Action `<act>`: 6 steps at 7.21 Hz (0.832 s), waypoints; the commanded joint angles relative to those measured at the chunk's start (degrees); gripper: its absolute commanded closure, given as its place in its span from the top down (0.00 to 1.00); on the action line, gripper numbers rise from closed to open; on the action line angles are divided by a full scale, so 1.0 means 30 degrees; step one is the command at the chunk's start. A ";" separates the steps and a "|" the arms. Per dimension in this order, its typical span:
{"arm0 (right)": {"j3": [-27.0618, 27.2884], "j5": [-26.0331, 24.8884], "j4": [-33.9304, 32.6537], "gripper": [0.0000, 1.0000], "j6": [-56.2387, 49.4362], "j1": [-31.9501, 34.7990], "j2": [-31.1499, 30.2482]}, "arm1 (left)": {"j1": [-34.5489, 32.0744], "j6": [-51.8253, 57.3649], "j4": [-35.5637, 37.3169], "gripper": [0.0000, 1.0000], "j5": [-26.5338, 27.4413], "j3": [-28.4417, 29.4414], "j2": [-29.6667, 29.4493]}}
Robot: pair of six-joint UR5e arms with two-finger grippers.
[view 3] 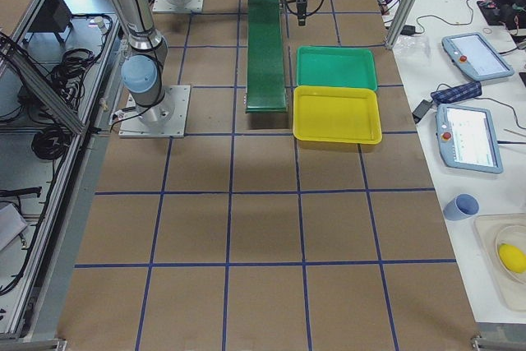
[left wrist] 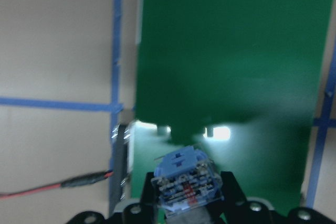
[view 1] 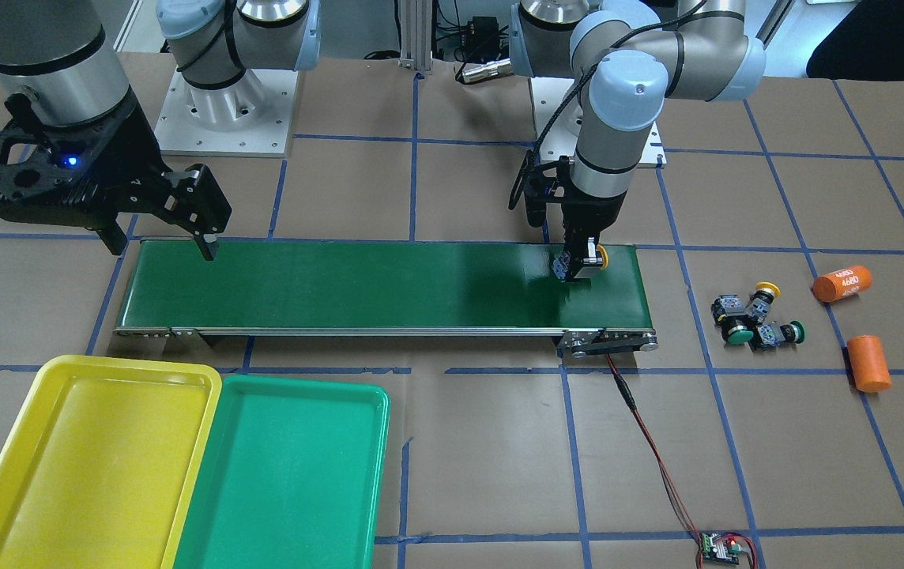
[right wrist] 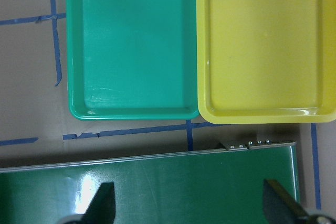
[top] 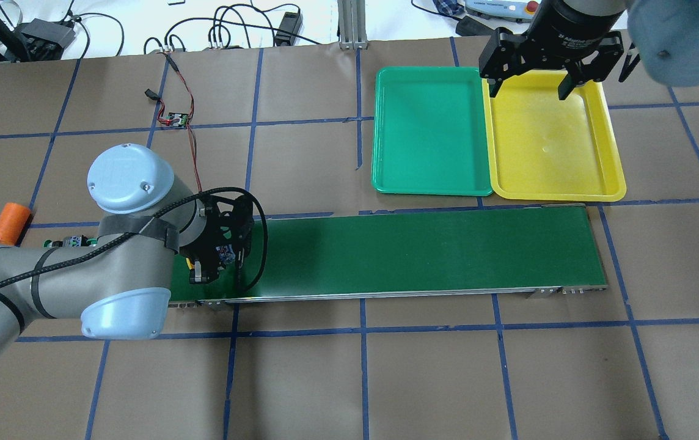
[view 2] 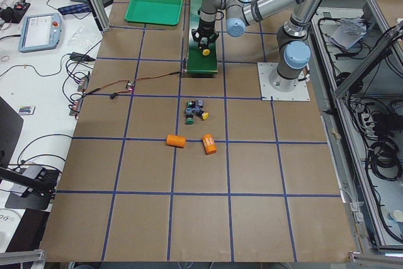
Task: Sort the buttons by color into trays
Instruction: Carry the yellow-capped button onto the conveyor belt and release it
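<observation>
My left gripper (view 1: 581, 267) is shut on a yellow-capped button (view 1: 599, 257) right over the conveyor belt's end. In the left wrist view its grey-blue switch body (left wrist: 185, 179) sits between the fingers. Whether it touches the belt I cannot tell. Three more buttons lie clustered on the table beside that belt end: one yellow-capped (view 1: 765, 291) and two green-capped (view 1: 736, 332) (view 1: 792, 333). The yellow tray (view 1: 88, 458) and green tray (view 1: 286, 474) lie side by side, both empty. My right gripper (view 1: 160, 241) (right wrist: 191, 208) hangs open and empty over the belt's other end, near the trays.
The long dark-green conveyor belt (view 1: 381, 284) crosses the middle of the table. Two orange cylinders (view 1: 841, 284) (view 1: 868, 363) lie past the button cluster. A red wire runs from the belt motor to a small controller board (view 1: 721, 548).
</observation>
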 commanded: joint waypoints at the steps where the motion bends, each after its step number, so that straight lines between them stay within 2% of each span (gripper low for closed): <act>1: 0.0000 0.0001 0.0000 1.00 0.0000 0.0000 0.0001 | -0.0038 0.2666 -0.0229 0.00 0.0185 0.0820 -0.0463; 2: 0.0000 0.0001 0.0000 1.00 0.0000 0.0000 0.0001 | -0.0008 0.4678 -0.0145 0.00 0.0273 0.0796 -0.0667; 5: 0.0000 0.0001 0.0000 1.00 0.0000 0.0000 0.0001 | -0.0037 0.1509 -0.0203 0.00 0.0216 0.0562 -0.0902; 6: 0.0000 0.0001 0.0000 1.00 0.0000 0.0000 0.0001 | -0.0066 0.1476 -0.0145 0.06 0.0158 0.0561 -0.1136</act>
